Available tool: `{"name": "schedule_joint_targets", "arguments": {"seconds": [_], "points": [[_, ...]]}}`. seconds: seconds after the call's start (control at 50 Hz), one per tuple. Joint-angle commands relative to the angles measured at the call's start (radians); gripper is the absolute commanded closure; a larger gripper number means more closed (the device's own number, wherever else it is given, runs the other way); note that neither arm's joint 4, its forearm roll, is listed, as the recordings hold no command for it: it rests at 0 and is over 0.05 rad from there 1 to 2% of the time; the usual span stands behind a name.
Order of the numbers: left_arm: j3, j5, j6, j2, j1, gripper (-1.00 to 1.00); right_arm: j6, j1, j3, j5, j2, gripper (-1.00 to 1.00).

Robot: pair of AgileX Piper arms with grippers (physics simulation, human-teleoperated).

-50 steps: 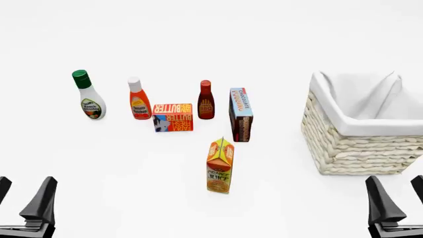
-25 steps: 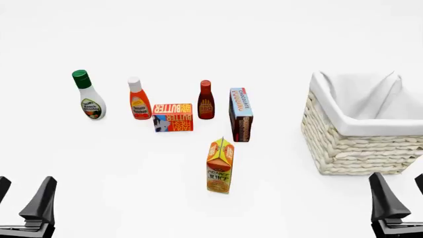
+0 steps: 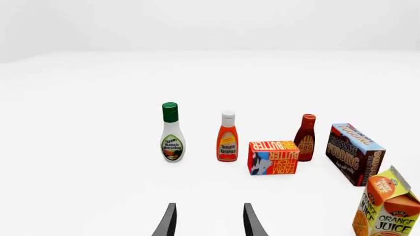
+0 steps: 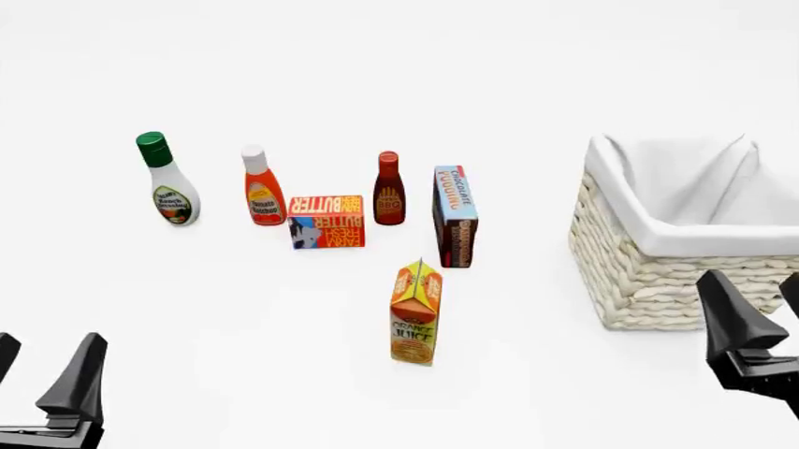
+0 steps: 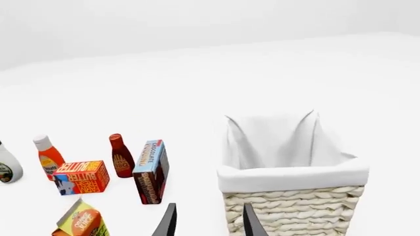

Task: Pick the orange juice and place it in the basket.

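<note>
- The right gripper [image 4: 764,313] is seen spread apart and empty, close beside the basket [image 4: 661,281].
- The left gripper [image 4: 44,374] is likewise parted, holding nothing.
- The orange juice [image 4: 416,312] is found standing upright between them, long axis vertical, gable up.

Two matte black robot grippers, left gripper [image 4: 41,379] and right gripper [image 4: 764,323], each with smooth, tapering, wedge-shaped jaws.
</note>
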Motion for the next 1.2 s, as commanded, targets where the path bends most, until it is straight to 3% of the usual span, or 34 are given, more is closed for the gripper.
{"name": "schedule_joint_targets", "arguments": {"seconds": [0.02,0.1,0.12,0.16,0.18,0.22,0.26,0.32,0.36,0.46,0.48,0.5,0.52,0.7,0.72,0.76,0.8,0.86,0.9,0.92,1.2], "points": [[0.000,0.002,-0.002,0.000,0.001,-1.00,0.030,0.034,-0.106,0.021,0.133,-1.00],[0.000,0.002,-0.002,0.000,0.001,-1.00,0.058,0.114,-0.177,0.030,0.228,-1.00],[0.000,0.002,-0.002,0.000,0.001,-1.00,0.040,0.098,-0.186,0.042,0.232,-1.00],[0.000,0.002,-0.002,0.000,0.001,-1.00,0.042,0.108,-0.192,0.043,0.241,-1.00],[0.000,0.003,-0.002,0.000,0.001,-1.00,0.074,0.133,-0.194,0.033,0.267,-1.00],[0.000,0.003,-0.002,0.000,0.001,-1.00,0.057,0.116,-0.212,0.055,0.263,-1.00],[0.000,0.003,-0.002,-0.001,0.001,-1.00,0.109,0.134,-0.220,0.054,0.283,-1.00],[0.000,0.003,-0.001,-0.001,0.001,-1.00,0.106,0.138,-0.241,0.069,0.297,-1.00],[0.000,0.003,-0.002,-0.001,0.001,-1.00,0.145,0.163,-0.254,0.073,0.307,-1.00],[0.000,0.003,-0.002,-0.001,0.001,-1.00,0.159,0.171,-0.290,0.098,0.338,-1.00],[0.000,0.003,-0.002,-0.001,0.001,-1.00,0.198,0.189,-0.300,0.100,0.385,-1.00],[0.000,0.003,-0.002,-0.001,0.000,-1.00,0.190,0.177,-0.308,0.108,0.375,-1.00],[0.000,0.003,-0.001,-0.001,0.001,-1.00,0.219,0.200,-0.318,0.109,0.397,-1.00],[0.000,0.003,-0.001,-0.001,0.001,-1.00,0.269,0.223,-0.378,0.156,0.465,-1.00],[0.000,0.003,-0.002,-0.001,0.001,-1.00,0.320,0.243,-0.380,0.153,0.481,-1.00],[0.000,0.003,-0.002,-0.001,0.001,-1.00,0.326,0.250,-0.393,0.158,0.488,-1.00],[0.000,0.003,-0.001,-0.001,0.001,-1.00,0.372,0.272,-0.389,0.147,0.504,-1.00],[0.000,0.003,-0.002,-0.001,0.001,-1.00,0.377,0.271,-0.406,0.158,0.521,-1.00],[0.000,0.003,-0.001,-0.001,0.001,-1.00,0.435,0.292,-0.409,0.152,0.542,-1.00],[0.000,0.003,-0.002,-0.001,0.001,-1.00,0.417,0.288,-0.430,0.163,0.537,-1.00],[0.000,0.003,-0.002,-0.001,0.001,-1.00,0.532,0.326,-0.572,0.246,0.674,-1.00]]}}
